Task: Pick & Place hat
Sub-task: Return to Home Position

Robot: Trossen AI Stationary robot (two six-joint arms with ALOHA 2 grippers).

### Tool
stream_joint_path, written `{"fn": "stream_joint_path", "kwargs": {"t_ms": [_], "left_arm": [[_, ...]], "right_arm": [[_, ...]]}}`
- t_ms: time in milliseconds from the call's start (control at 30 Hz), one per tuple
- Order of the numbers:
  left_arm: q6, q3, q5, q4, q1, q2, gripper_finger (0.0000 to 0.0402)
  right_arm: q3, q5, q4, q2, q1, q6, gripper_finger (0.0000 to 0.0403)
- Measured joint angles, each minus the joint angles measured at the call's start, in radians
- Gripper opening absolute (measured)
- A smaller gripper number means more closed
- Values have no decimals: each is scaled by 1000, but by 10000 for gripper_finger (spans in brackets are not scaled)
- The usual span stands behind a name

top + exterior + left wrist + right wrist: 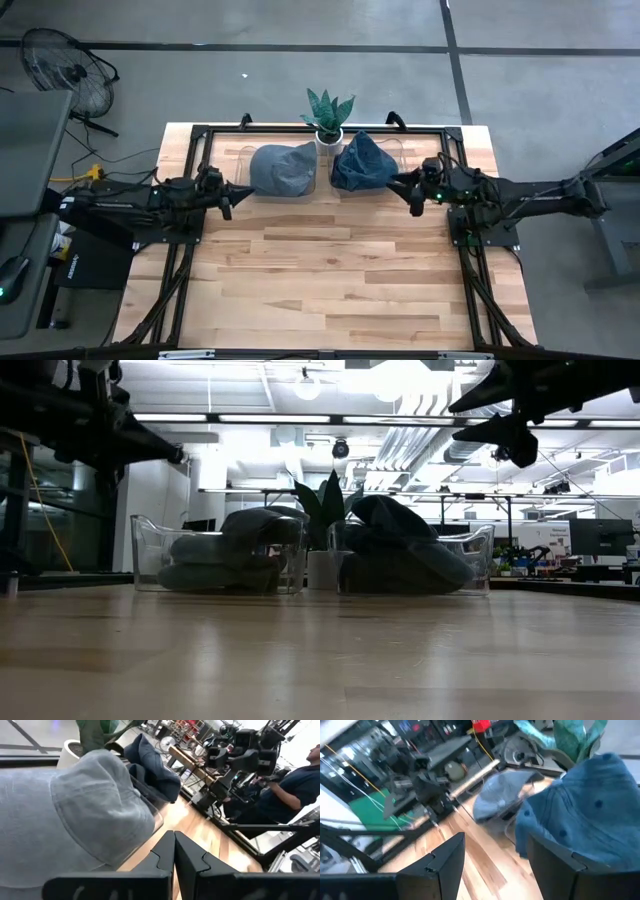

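Observation:
A grey hat [283,168] lies heaped in a clear bin [150,555] at the far middle of the table. A dark blue hat [362,162] fills a second clear bin [478,560] to its right. My left gripper [246,191] hangs in the air just left of the grey hat [75,810], its fingers shut [174,847]. My right gripper [400,184] is open and hovers just right of the blue hat [580,805], well above bin height in the low view [510,435]. Both fingers [450,852] stand clear of the cloth.
A potted plant [328,115] stands between the two bins at the far edge. The wooden tabletop [330,280] stretches bare toward the near edge. A person in a dark shirt [290,790] sits beyond the table's right side. A fan [65,65] stands on the floor, far left.

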Motion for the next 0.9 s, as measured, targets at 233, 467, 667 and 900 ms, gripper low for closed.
{"fn": "stream_joint_path", "kwargs": {"t_ms": [233,467,667,900], "left_arm": [[-18,-100,2,59,0,-158,1],[-6,-144,31,67,0,-245,1],[-3,-199,148,188,0,-243,1],[73,-202,192,183,0,-244,1]], "right_arm": [[-45,-16,19,-88,-21,-3,204],[-105,-5,65,-169,-21,6,204],[-136,-1,78,-218,-20,8,204],[-188,-4,106,-262,-20,15,204]]}}
